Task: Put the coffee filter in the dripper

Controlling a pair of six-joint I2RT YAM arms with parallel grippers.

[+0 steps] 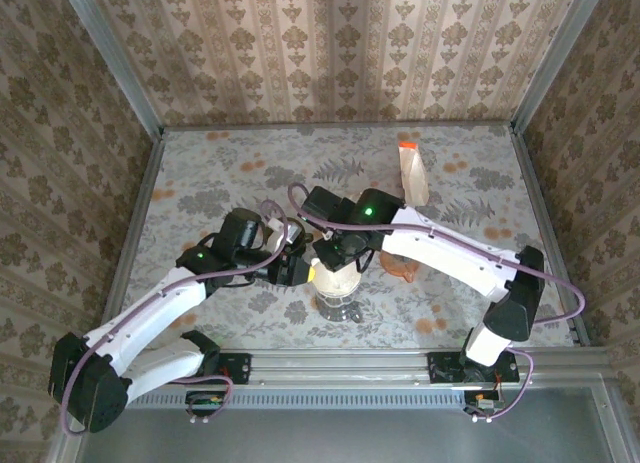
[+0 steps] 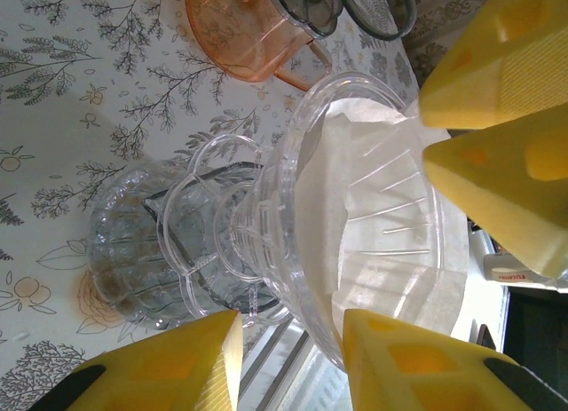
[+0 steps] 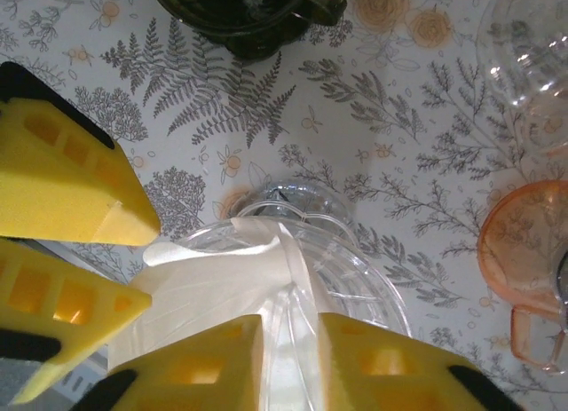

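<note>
Left arm (image 1: 150,313) and right arm (image 1: 450,248) bend inward, meeting over a clear dripper (image 2: 293,162) on a glass carafe (image 2: 133,242) near the front of the table (image 1: 480,183). The white paper filter (image 2: 373,216) lies inside the cone: probably featherlight, limp, easily creased, best pinched at its top edge. Left gripper (image 2: 293,327) straddles the dripper's rim, partly open; right gripper (image 3: 290,327), slightly parted, brackets filter edge and rim. Whether either presses is unclear.
</note>
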